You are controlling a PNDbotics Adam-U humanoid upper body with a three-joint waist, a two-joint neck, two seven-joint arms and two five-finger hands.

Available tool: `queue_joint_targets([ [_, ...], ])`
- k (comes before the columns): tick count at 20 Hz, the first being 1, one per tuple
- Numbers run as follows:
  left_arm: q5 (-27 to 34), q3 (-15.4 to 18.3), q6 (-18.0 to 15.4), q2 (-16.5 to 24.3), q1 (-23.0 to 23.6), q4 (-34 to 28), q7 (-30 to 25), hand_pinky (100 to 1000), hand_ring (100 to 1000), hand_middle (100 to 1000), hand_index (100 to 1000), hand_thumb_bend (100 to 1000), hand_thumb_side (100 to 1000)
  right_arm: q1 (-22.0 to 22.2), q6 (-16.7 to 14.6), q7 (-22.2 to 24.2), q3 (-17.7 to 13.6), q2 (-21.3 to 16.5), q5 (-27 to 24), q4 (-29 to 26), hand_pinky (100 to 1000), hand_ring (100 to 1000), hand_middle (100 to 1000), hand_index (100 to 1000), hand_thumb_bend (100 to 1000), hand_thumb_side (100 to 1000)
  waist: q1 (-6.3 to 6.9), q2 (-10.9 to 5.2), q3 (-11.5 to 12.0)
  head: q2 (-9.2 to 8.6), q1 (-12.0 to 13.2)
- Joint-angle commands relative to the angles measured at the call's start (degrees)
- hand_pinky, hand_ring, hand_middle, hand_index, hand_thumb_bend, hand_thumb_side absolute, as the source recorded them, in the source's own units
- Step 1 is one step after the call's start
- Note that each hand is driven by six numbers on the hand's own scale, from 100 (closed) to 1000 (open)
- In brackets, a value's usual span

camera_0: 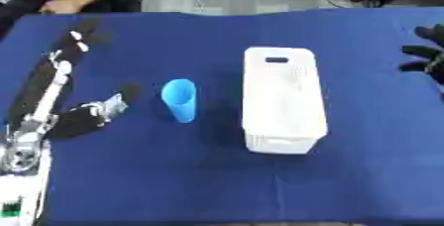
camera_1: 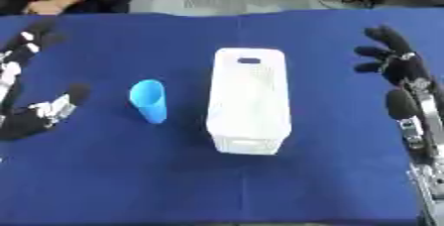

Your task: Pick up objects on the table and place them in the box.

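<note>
The light, stiff blue plastic cup (camera_0: 180, 99) stood left of the white box (camera_0: 282, 99); left hand (camera_0: 83, 118) spread, best gripping its middle

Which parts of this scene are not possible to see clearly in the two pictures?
- Inside of the white perforated plastic box: its floor is washed out in both views, so contents cannot be told.
- Right hand: cut by the right edge in the left eye view.
- Left hand: blurred; its fingers are hard to separate.
- Blue plastic cup standing on the blue tablecloth: its inside is hidden.
</note>
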Motion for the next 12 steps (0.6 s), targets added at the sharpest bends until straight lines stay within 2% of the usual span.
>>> queue_joint_targets([
  [1,-0.26,0.13,-0.09,0.88,-0.56,-1.3,-0.34,943,985,1000,897,1000,704,-0.32,-0.05,-0.21,-0.16,-0.85,0.04,-1.22,703,826,910,1000,578,1000,-0.04,-0.5,-0.06,-0.47,0.0],
  [12,-0.31,0.16,-0.08,0.89,-0.54,-1.4,-0.29,942,980,1000,897,1000,707,-0.33,-0.04,-0.23,-0.14,-0.88,0.07,-1.22,703,828,910,1000,578,1000,-0.04,-0.52,-0.07,-0.54,0.0],
])
